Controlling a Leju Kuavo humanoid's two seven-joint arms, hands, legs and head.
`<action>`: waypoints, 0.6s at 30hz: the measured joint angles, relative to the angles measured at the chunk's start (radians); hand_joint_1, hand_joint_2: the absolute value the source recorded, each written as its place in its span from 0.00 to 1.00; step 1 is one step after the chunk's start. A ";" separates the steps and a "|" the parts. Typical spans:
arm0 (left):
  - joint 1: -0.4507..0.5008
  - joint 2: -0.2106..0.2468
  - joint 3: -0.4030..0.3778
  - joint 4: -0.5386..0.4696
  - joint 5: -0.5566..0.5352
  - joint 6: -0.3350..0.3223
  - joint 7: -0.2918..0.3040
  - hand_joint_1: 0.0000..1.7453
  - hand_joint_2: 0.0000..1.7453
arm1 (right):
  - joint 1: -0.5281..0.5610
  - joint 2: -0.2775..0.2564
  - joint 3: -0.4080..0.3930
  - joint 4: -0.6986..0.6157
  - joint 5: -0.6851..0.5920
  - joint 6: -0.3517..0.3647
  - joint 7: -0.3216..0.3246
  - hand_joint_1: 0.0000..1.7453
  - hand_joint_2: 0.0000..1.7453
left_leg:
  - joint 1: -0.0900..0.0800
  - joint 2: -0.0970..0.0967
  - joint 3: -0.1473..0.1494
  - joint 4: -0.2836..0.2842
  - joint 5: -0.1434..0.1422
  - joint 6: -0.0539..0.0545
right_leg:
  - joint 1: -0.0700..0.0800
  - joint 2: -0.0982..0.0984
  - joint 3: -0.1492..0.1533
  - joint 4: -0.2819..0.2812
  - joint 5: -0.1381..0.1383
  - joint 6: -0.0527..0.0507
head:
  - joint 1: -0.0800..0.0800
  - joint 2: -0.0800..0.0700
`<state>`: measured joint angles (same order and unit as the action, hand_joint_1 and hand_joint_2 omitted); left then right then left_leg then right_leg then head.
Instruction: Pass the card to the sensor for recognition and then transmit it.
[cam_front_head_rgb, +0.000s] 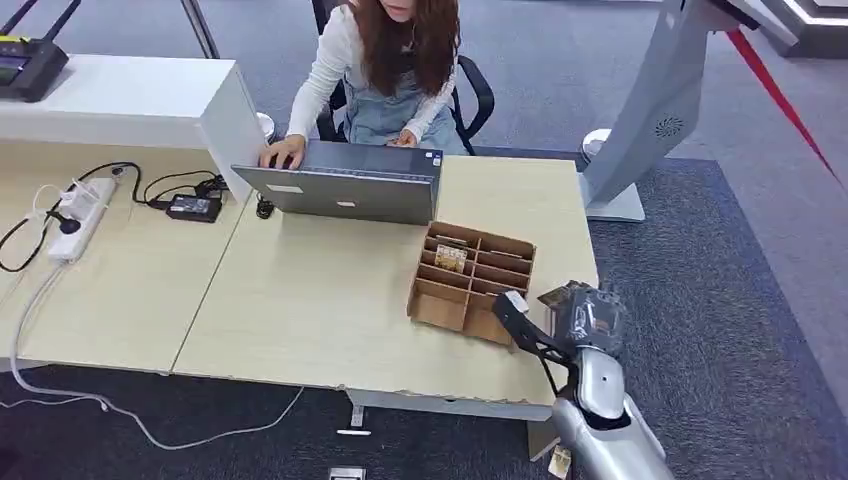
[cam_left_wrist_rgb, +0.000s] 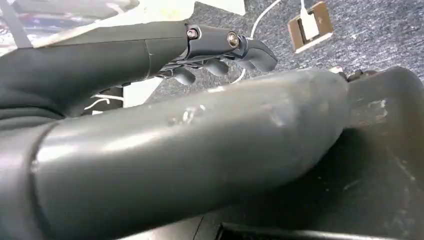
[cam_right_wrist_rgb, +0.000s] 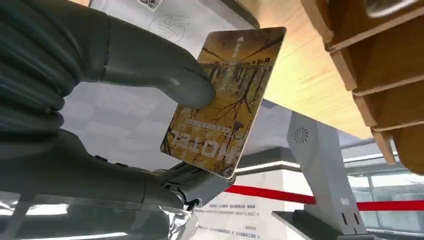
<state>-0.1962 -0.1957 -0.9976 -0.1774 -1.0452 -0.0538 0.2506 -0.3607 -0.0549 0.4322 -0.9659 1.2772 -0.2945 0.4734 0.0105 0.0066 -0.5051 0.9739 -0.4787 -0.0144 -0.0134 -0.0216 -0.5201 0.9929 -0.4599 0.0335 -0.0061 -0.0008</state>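
Observation:
My right hand (cam_front_head_rgb: 590, 318) is raised just off the table's right front corner, beside the cardboard divider box (cam_front_head_rgb: 470, 285). In the right wrist view the hand (cam_right_wrist_rgb: 125, 65) pinches a yellow-brown printed card (cam_right_wrist_rgb: 225, 100) between the thumb and the fingers beneath it. The card is tilted and clear of the box (cam_right_wrist_rgb: 380, 65). A grey slanted stand with a round grille mark (cam_front_head_rgb: 660, 100) rises to the right of the table, and it sits behind the card (cam_right_wrist_rgb: 320, 165) in the wrist view. My left hand (cam_left_wrist_rgb: 220, 55) hangs low over the carpet, fingers loosely extended and holding nothing.
A person (cam_front_head_rgb: 390, 70) sits at the far side typing on a grey laptop (cam_front_head_rgb: 350, 185). Another card (cam_front_head_rgb: 451, 258) stands in one compartment of the box. A power strip (cam_front_head_rgb: 80, 215), an adapter (cam_front_head_rgb: 195, 207) and cables lie at the left. A white counter (cam_front_head_rgb: 130, 100) stands behind them.

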 joint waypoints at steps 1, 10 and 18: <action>0.000 0.000 0.000 0.000 0.000 0.000 0.000 0.00 0.00 | 0.000 -0.001 0.004 0.000 -0.001 0.001 0.002 1.00 1.00 | 0.000 0.000 0.000 0.000 0.000 0.000 | 0.000 0.000 0.000 0.000 0.000 0.000 | 0.000 0.000; 0.000 0.000 0.000 0.000 -0.012 0.000 -0.012 0.00 0.00 | -0.041 -0.010 0.022 -0.010 -0.029 -0.091 0.009 1.00 1.00 | 0.000 0.000 0.000 0.000 0.000 0.000 | 0.000 0.000 0.000 0.000 0.000 0.000 | 0.000 0.000; -0.001 -0.001 -0.001 0.000 -0.015 0.001 -0.046 0.00 0.00 | -0.169 -0.026 0.064 -0.187 0.000 -0.006 0.006 1.00 1.00 | 0.000 0.002 0.001 0.000 0.000 0.000 | 0.000 0.001 0.000 0.001 0.001 -0.001 | 0.000 0.000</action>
<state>-0.1972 -0.1965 -0.9983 -0.1774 -1.0605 -0.0526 0.2045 -0.5299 -0.0805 0.4960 -1.1533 1.2776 -0.3003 0.4791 0.0105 0.0088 -0.5037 0.9740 -0.4783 -0.0147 -0.0133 -0.0205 -0.5201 0.9934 -0.4591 0.0330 -0.0061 -0.0008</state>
